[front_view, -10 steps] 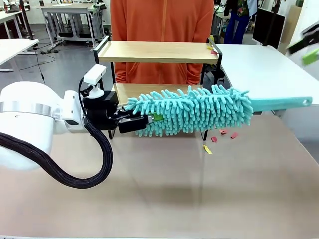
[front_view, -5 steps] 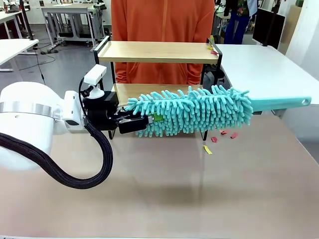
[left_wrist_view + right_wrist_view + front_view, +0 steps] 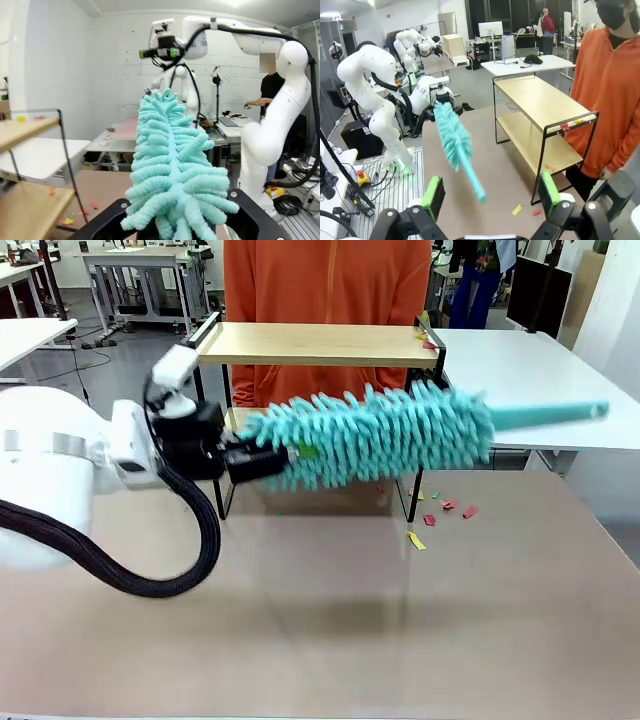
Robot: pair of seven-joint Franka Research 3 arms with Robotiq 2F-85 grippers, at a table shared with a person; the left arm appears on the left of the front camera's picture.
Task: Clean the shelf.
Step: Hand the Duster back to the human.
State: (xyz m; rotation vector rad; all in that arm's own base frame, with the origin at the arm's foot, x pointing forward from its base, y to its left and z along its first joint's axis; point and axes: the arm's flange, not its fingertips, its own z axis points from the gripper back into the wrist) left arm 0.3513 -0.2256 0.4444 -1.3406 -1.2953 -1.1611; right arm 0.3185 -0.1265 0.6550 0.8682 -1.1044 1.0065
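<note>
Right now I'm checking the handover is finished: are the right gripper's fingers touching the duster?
Apart. In the right wrist view the right gripper is open, with the duster farther off, held by the left gripper.

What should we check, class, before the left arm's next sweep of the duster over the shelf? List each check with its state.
1. Left gripper shut on the duster: ok.
2. Right gripper open, holding nothing: ok.
3. Duster level with the shelf's top board: not ok, it sits lower.
4. Scraps on the top board's right end: not ok.
5. Scraps on the table: not ok.
6. Lower board free of scraps: cannot tell.
</note>
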